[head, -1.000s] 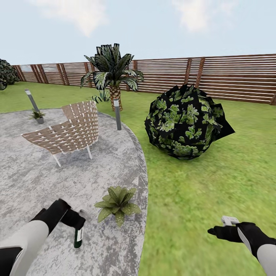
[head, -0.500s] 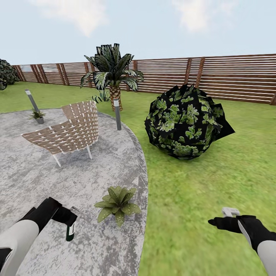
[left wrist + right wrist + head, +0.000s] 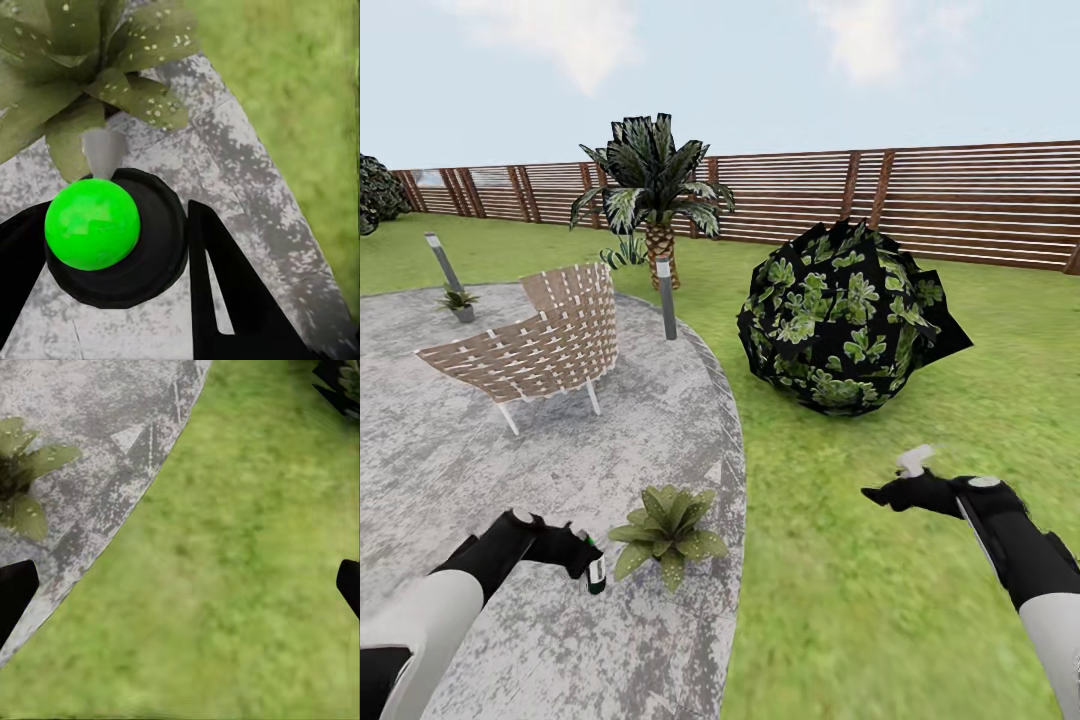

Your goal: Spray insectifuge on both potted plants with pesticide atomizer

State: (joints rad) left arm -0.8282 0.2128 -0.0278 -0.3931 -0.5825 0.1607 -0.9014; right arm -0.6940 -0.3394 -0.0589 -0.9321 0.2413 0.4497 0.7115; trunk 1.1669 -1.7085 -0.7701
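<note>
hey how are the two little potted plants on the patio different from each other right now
The near potted plant sits at the patio's edge beside the lawn; the far potted plant stands across the patio next to a bollard lamp. The near one's pot is hidden under leaves; the far one's grey pot shows. The atomizer in the left end effector is close to the near one only. Both are low green rosettes.

Head cam sits high, looking forward and down across the patio [image 3: 510, 470] toward the fence [image 3: 960, 205]. Both wrist cams point steeply down, way closer in. All three catch the potted plant [image 3: 668, 530] [image 3: 82, 75] [image 3: 22, 480] at the patio's edge.
</note>
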